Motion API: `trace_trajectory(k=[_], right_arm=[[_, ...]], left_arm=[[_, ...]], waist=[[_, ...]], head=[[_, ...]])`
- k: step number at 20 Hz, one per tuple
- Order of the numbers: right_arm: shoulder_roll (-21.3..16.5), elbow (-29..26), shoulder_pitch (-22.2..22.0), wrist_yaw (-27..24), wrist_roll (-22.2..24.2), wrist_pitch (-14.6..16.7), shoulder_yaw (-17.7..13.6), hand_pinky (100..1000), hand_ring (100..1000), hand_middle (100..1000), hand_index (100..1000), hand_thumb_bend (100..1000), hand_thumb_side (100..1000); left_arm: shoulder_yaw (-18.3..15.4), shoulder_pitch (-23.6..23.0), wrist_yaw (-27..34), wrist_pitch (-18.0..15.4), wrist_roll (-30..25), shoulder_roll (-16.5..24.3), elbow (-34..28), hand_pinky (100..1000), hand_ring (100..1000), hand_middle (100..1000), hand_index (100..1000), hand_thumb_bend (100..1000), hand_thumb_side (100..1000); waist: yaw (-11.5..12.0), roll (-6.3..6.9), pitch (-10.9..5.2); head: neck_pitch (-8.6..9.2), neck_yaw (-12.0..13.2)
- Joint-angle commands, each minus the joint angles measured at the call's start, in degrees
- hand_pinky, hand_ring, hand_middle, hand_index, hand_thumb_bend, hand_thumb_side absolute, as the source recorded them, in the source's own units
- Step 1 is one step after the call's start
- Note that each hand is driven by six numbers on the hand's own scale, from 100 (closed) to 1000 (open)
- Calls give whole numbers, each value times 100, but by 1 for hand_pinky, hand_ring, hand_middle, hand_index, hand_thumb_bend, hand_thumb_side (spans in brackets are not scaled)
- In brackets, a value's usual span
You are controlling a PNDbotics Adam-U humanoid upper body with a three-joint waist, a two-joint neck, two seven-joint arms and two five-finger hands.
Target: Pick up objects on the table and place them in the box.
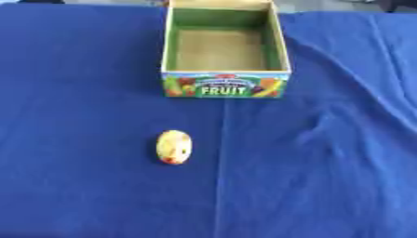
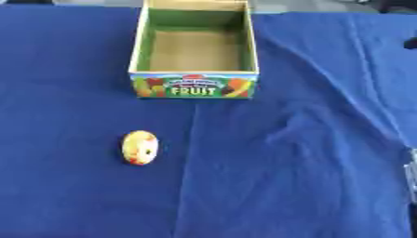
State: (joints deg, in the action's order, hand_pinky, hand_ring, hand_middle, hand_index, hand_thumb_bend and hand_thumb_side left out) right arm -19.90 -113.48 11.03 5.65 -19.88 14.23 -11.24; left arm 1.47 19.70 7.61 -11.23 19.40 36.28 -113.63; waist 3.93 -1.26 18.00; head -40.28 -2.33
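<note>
Open fruit box (image 1: 225, 84) and one toy fruit (image 1: 174, 147) on a blue-clothed desk (image 1: 326, 176).

The yellow, red-blotched, egg-shaped fruit lies on the cloth well in front of the box, slightly left of its printed "FRUIT" panel, with nothing between them. The box is green-walled with a bare cardboard floor. The cloth is creased right of the box. Neither hand can be made out, so their state cannot be told.

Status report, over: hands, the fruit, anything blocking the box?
Neither hand clearly in view. Yellow-red oval toy fruit lies on blue cloth, apart from open empty "FRUIT" cardboard box. Nothing between them.
</note>
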Motion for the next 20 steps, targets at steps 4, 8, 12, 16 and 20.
trace_trajectory(k=[4, 8, 12, 16, 20], right_arm=[[-62, -111, 29, 2, 17, 12, -25, 665, 541, 538, 786, 100, 982], [-61, -111, 33, -2, 30, 9, -17, 665, 541, 538, 786, 100, 983], [-63, -111, 31, -9, 39, 5, -13, 666, 541, 538, 787, 100, 984], [-57, -111, 22, -18, 45, -1, -11, 666, 541, 537, 787, 100, 975], [-54, -111, 9, -25, 53, -2, -5, 666, 541, 537, 787, 100, 986]], left_arm=[[192, 36, -243, 23, 487, 150, -96, 389, 721, 776, 717, 100, 811], [384, 30, -470, 98, 665, 168, -96, 394, 733, 786, 725, 100, 830], [568, 85, -771, 313, 425, 337, -96, 424, 758, 801, 754, 100, 891], [853, 256, -1116, 476, 72, 510, -96, 451, 762, 788, 780, 100, 910], [844, 489, -2825, 474, -1372, 338, -96, 487, 768, 795, 832, 157, 943]], waist=[[-10, 10, -63], [-10, 23, -61], [-22, 37, -70], [-33, 34, -80], [-16, 13, -97]], head=[[-217, -68], [-232, -31], [-213, 26], [-185, -24], [-118, -160]])
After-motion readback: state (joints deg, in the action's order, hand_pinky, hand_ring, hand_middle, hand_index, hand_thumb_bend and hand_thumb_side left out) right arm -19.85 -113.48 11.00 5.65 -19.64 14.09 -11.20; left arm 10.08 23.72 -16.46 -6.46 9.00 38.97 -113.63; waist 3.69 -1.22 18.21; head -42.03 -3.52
